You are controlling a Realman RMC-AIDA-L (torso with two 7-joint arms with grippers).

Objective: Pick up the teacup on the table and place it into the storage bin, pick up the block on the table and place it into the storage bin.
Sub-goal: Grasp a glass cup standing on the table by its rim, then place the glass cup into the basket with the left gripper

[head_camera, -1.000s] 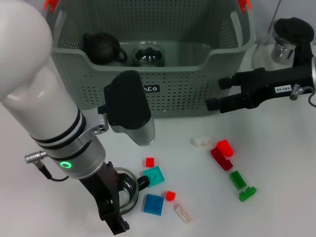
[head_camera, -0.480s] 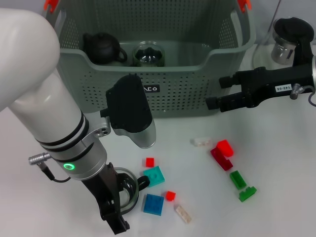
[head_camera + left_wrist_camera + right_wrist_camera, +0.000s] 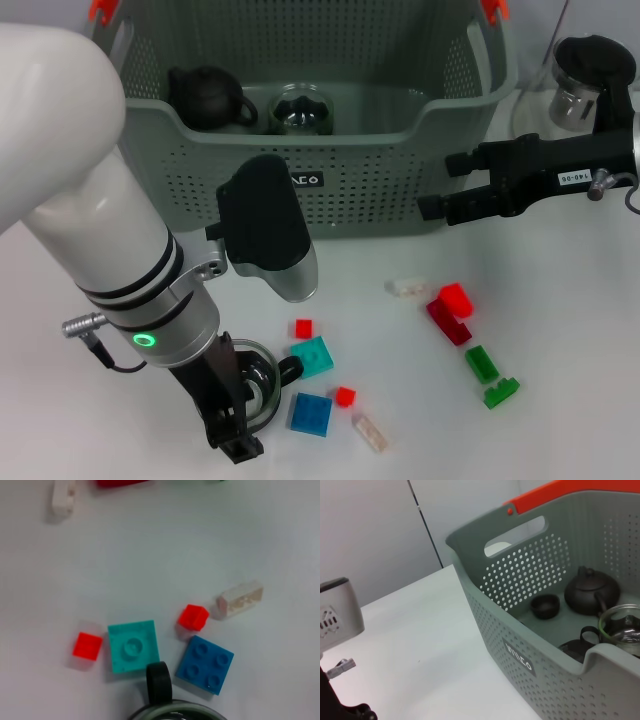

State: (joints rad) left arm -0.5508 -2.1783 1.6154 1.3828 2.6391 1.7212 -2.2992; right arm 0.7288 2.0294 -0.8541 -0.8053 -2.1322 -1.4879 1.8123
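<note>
Nearest the camera, the left gripper (image 3: 232,415) was down around the clear glass teacup (image 3: 255,385) with a black handle, though whether it had actually clamped was anyone's guess. The blue square block (image 3: 311,413) sat beside it. Farther back, the right gripper (image 3: 440,190) hung with fingers apart by the grey-green perforated storage bin (image 3: 400,170), so both placements looked undone.

Bright, even overhead light, soft short shadows, left wrist view slightly blurred.

White table (image 3: 560,300), storage bin (image 3: 380,190), glass teacup (image 3: 262,385), scattered blocks (image 3: 311,413)
</note>
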